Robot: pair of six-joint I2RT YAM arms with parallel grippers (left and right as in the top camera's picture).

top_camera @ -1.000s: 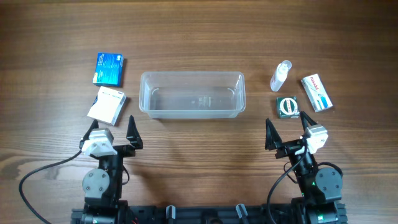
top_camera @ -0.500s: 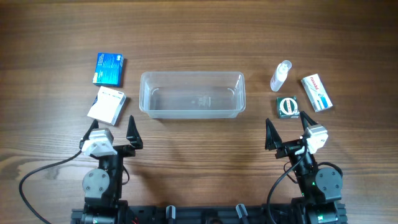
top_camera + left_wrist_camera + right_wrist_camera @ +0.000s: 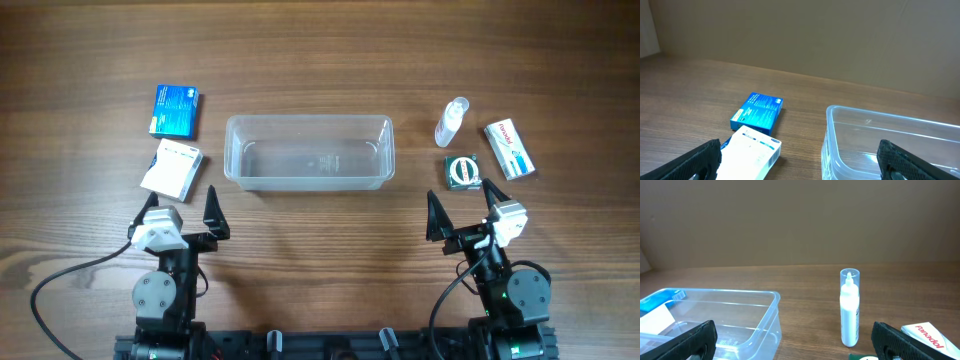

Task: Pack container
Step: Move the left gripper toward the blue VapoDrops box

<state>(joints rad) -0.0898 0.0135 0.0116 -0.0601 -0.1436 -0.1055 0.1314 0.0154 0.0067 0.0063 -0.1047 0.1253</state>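
Note:
The clear plastic container [image 3: 309, 152] sits empty at the table's middle; it also shows in the left wrist view [image 3: 890, 140] and the right wrist view [image 3: 715, 317]. A blue box [image 3: 174, 109] and a white box [image 3: 172, 168] lie left of it. A small spray bottle [image 3: 451, 121], a green box [image 3: 462, 171] and a white and red box [image 3: 509, 148] lie right of it. My left gripper [image 3: 183, 205] is open and empty, near the white box [image 3: 752, 155]. My right gripper [image 3: 460, 205] is open and empty, just in front of the green box.
Both arm bases stand at the table's front edge, with a black cable [image 3: 60, 290] looping at the front left. The blue box [image 3: 757, 112] and the spray bottle [image 3: 849, 307] stand ahead of the wrists.

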